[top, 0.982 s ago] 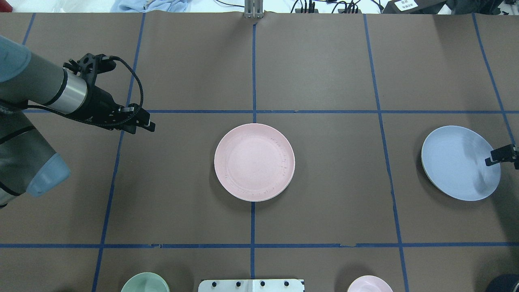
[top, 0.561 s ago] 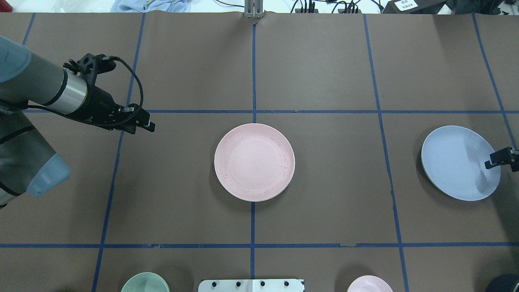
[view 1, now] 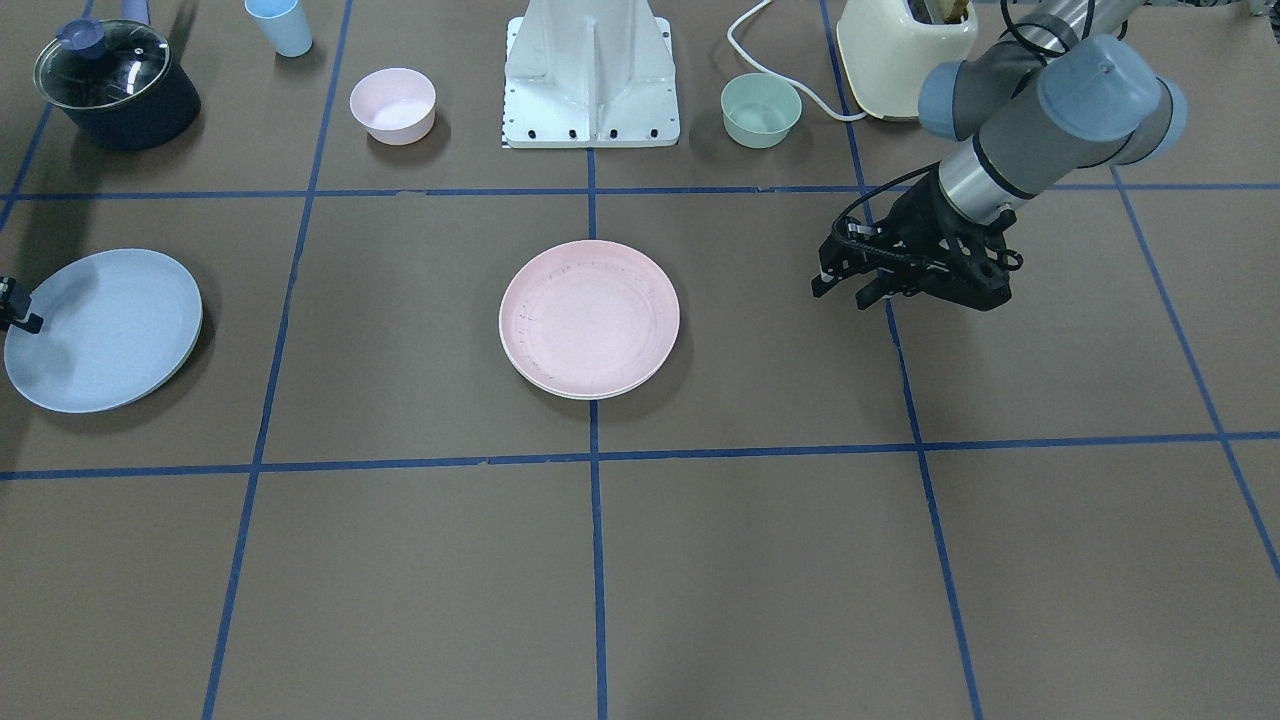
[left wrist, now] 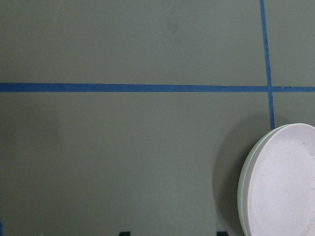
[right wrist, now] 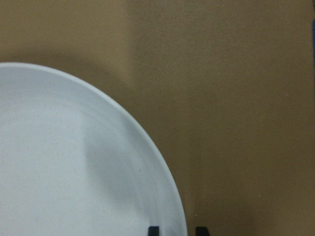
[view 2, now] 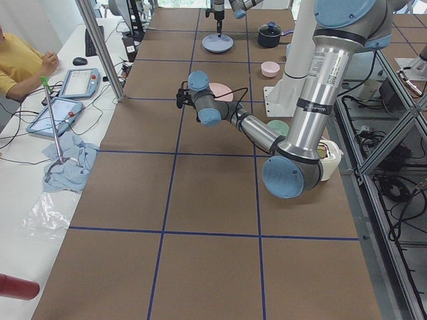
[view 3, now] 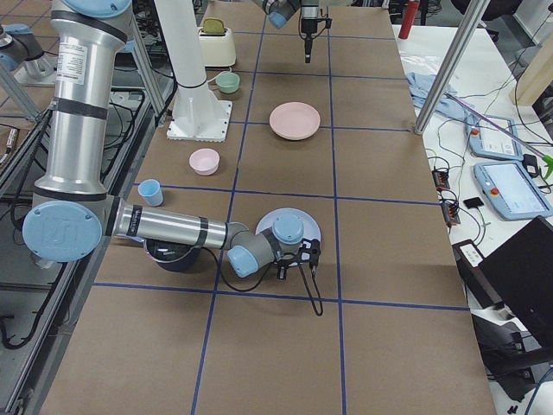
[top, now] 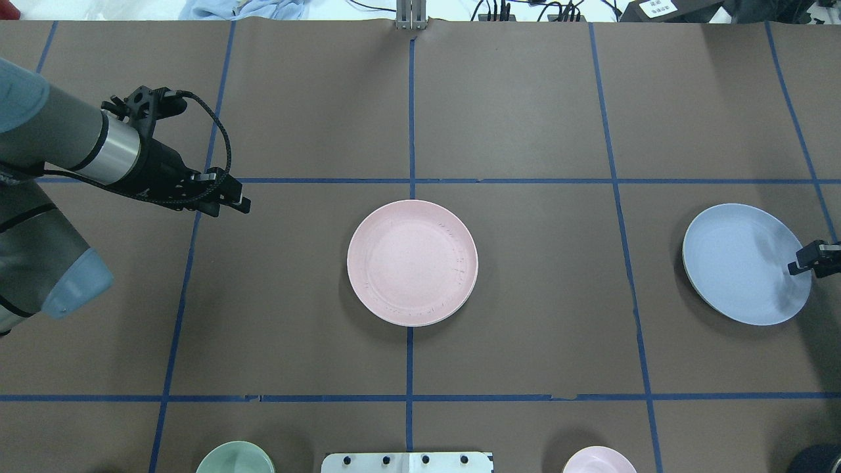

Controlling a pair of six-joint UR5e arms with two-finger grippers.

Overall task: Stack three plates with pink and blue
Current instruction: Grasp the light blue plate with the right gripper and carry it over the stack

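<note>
The pale pink plate (top: 412, 263) lies at the table's middle on top of the cream plate (left wrist: 242, 191), of which only a rim shows. The light blue plate (top: 739, 263) lies alone at the right; it also shows in the front view (view 1: 100, 330). My right gripper (top: 793, 266) is at its right edge. In the right wrist view (right wrist: 177, 230) its fingertips stand a narrow gap apart astride the rim, one over the plate (right wrist: 74, 162) and one over the table. My left gripper (top: 243, 200) is open and empty, well left of the pink plate.
A small green bowl (view 1: 760, 110), a small pink bowl (view 1: 392, 105), a lidded pot (view 1: 115, 85), a blue cup (view 1: 280, 25) and a toaster (view 1: 905, 45) stand along the robot's side, by its base (view 1: 590, 70).
My right gripper has shifted slightly along the blue plate's right rim, and its shadow on the plate has shrunk. The plates and the left arm have not moved.
</note>
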